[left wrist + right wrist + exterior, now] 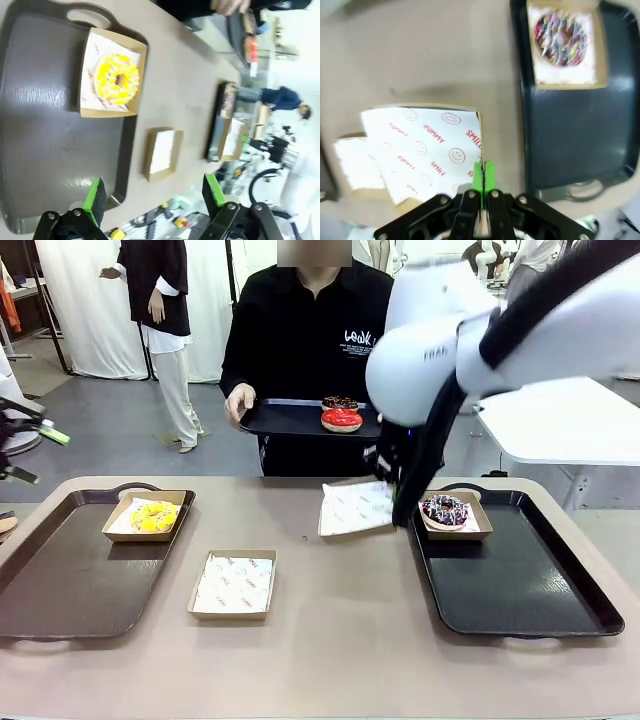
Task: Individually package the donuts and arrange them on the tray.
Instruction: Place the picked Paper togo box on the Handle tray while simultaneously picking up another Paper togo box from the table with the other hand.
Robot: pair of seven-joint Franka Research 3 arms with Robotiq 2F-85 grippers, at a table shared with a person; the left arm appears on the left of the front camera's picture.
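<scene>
Right gripper (482,169) is seen with its green pads pressed together on the edge of a shallow brown cardboard box lined with white red-printed paper (356,508). This box appears tilted at the middle of the beige table (330,670), just left of the black right tray (520,590); whether it is clear of the tabletop cannot be told. In the far left corner of that tray, a chocolate ring donut with purple-white sprinkles (445,510) is seated in a second lined box (478,531). The left gripper (153,197) is held wide open with nothing between its fingers, and the dark left tray (60,590) is seen beyond them in the left wrist view. In the far right corner of that tray, a yellow-glazed ring donut (154,516) is lying in a third lined box (118,531). An empty lined box (233,584) is placed on the table between the two trays, nearer the left one and toward the near side. At the far side, a third dark tray (280,421) is held by a person in a black top (300,330), with one hand (240,400) on its left end. A glossy red-glazed ring donut (342,419) is carried on it, with a dark chocolate ring donut (340,401) just behind.
</scene>
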